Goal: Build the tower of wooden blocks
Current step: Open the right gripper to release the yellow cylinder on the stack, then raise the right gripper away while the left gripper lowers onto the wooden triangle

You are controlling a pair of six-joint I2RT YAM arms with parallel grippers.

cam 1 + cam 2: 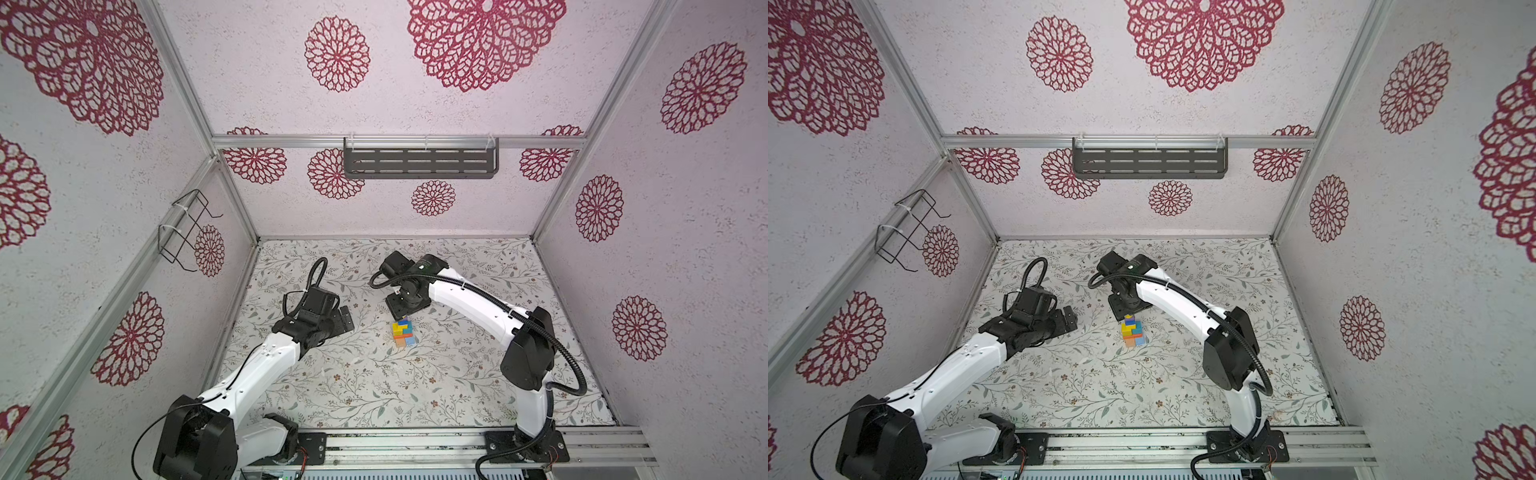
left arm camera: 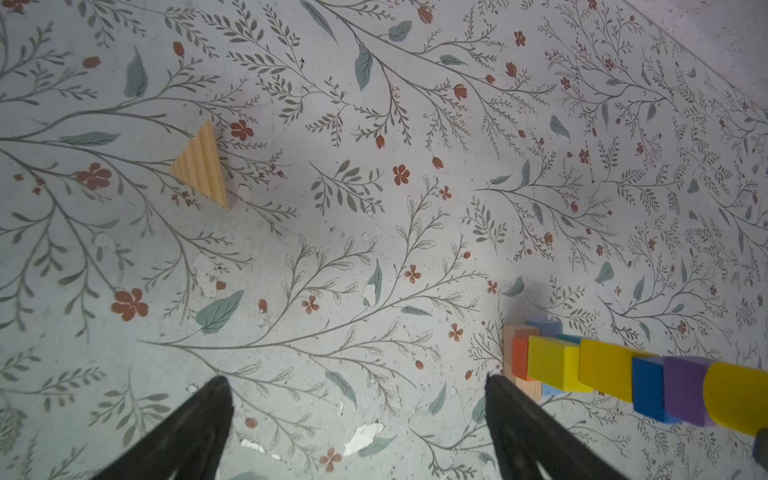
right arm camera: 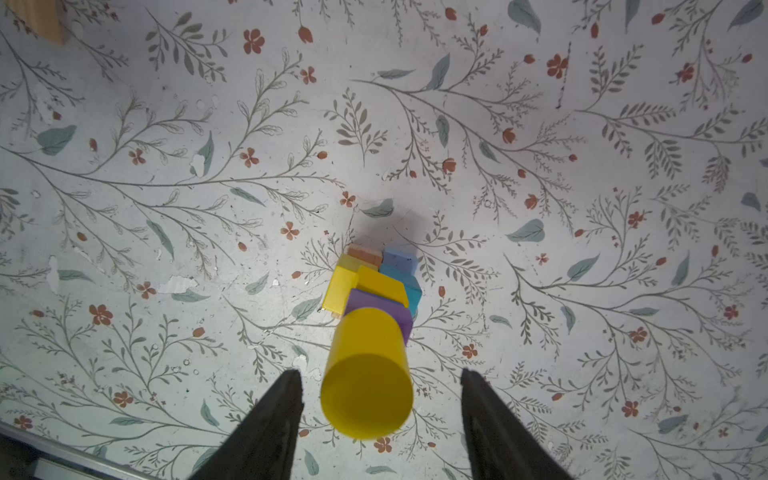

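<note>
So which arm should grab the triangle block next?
Probably left. The left gripper is open, empty, and the triangle lies on the table in front of it. The right gripper hangs open around the yellow cylinder on the tower, so it must back away carefully first.

Walls (image 1: 257, 75): pale, textured, printed with crimson flower medallions (image 1: 337, 54).
Frame (image 1: 282, 142): aluminium bars at the corners and across the back.
Slotted shelf (image 1: 419, 162): dark metal, on the back wall.
Wire rack (image 1: 185, 228): black, on the left wall.
Surface (image 1: 374, 386): pale sheet with grey-green sprigs and small red flowers; chipped white patches (image 2: 363, 432).
</note>
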